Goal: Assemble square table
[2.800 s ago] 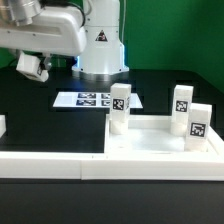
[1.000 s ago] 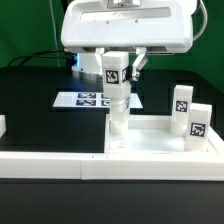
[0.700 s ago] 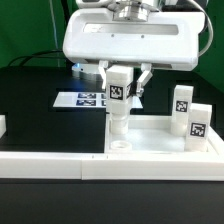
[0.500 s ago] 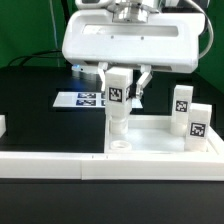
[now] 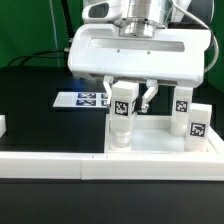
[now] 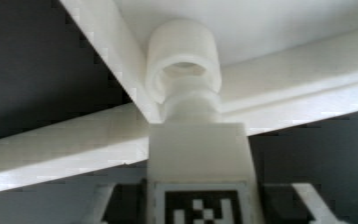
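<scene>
The fingers (image 5: 131, 100) grip a leg (image 5: 123, 112) standing over the slab's (image 5: 160, 140) corner socket; a slight tilt could jam its peg or topple it.

Open dark worktop (image 5: 40, 95) lies on the exterior view's left, nothing standing there. On the exterior view's right two legs (image 5: 190, 115) stand close together and crowd that side. The low white wall (image 5: 50, 162) bars the front edge. The marker board (image 5: 82, 100) lies flat behind.
</scene>
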Robot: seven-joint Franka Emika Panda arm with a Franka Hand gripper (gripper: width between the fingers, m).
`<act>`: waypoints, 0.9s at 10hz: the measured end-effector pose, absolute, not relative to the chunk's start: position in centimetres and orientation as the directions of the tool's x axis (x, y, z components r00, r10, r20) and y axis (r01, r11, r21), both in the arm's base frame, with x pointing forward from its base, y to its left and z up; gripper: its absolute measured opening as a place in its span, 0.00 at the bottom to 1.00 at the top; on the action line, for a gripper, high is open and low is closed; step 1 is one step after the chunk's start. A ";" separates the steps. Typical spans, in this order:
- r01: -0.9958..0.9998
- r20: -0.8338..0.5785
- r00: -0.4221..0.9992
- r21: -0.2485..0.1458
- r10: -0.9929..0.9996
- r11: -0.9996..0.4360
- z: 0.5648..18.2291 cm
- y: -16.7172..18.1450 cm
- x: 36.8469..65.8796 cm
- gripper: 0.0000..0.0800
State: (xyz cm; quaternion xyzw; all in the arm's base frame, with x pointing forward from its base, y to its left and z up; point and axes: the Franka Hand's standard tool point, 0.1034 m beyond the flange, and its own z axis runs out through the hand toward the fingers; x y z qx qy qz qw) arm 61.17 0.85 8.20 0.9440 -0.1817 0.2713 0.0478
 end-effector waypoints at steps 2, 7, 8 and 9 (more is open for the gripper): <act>-0.365 0.525 0.792 0.000 -0.311 -0.931 7.5 1.1 60.9 0.36; -0.351 0.558 0.781 0.018 -0.282 -0.936 6.2 0.9 60.6 0.36; -0.344 0.589 0.762 0.015 -0.269 -0.939 6.3 0.9 60.9 0.36; -0.345 0.598 0.755 0.011 -0.270 -0.938 6.3 0.9 60.9 0.36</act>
